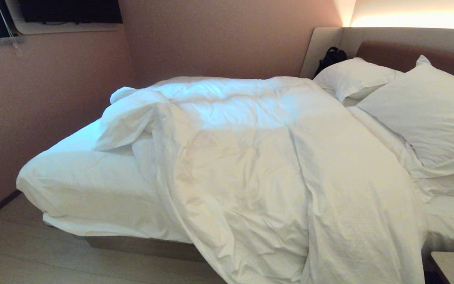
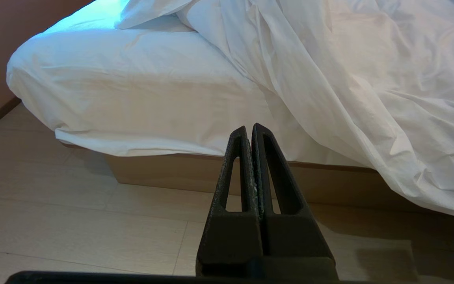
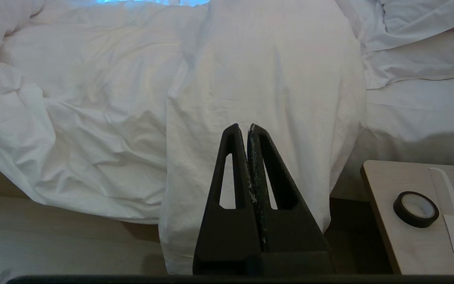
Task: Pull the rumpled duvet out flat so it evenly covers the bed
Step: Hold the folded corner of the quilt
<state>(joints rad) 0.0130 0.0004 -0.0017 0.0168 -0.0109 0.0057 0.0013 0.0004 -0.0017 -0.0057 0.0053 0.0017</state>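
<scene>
The left gripper [image 2: 249, 127] is matte black plastic with a slightly grainy finish. Each of its two fingers [image 2: 235, 173] is a long tapering wedge, wide at the base and narrow at a rounded tip, with a slim triangular window cut through it. Pale scuffs and specks mark the inner faces where the fingers meet. Both grow out of a solid black block, below which a dark flat bar runs across.

The right gripper [image 3: 242, 127] is built the same way: two black hollowed wedge fingers [image 3: 231, 173] on a black block, with whitish wear along the inner seam, heavier than on the left one.
</scene>
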